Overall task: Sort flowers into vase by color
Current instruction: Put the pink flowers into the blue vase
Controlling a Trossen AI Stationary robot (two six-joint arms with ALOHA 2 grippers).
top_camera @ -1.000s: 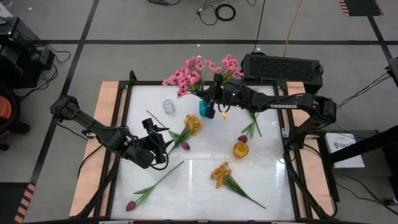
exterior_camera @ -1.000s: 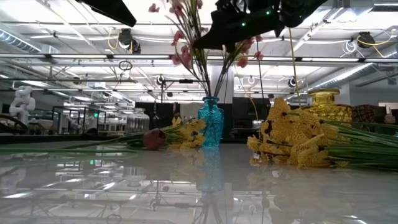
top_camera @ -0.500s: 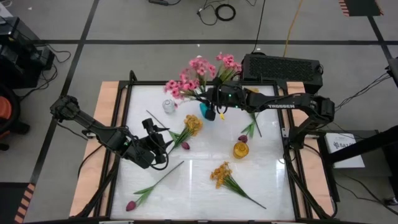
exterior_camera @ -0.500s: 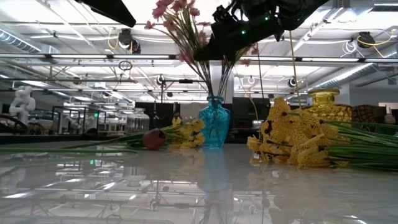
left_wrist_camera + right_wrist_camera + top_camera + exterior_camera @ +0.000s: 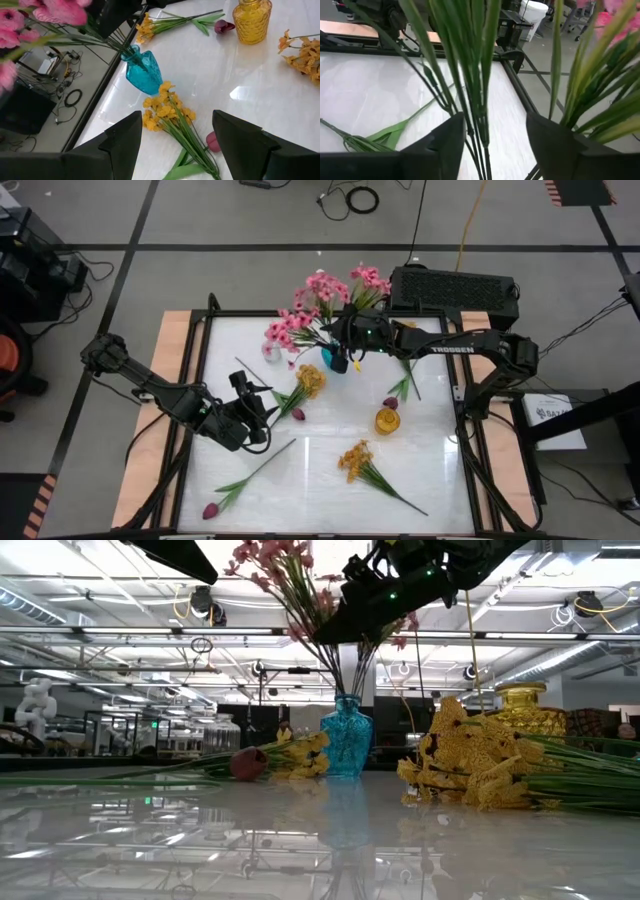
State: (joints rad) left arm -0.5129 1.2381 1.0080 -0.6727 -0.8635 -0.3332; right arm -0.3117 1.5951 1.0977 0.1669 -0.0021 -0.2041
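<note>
Right hand [image 5: 345, 345]: above the blue vase [image 5: 332, 360] at the desk's far edge, fingers spread, pink stems [image 5: 470, 75] loose between them, not pinched.
Left hand [image 5: 262, 408]: waiting near the desk's [image 5: 300, 470] left side, fingers spread, empty.
Pink flowers [image 5: 320, 305]: standing in the blue vase, blossoms fanned outward.
Yellow vase [image 5: 387, 421]: right of centre, apparently empty.
Unsorted: yellow sprays [image 5: 310, 380] and [image 5: 355, 460], tulip buds [image 5: 391, 402] and [image 5: 211, 510] lying flat.
Risk: the top-heavy bunch leans; a withdrawing finger snagging stems could tip the narrow vase or drag flowers out.
Hidden: the vase mouth under the right arm; stem depth unclear.
</note>
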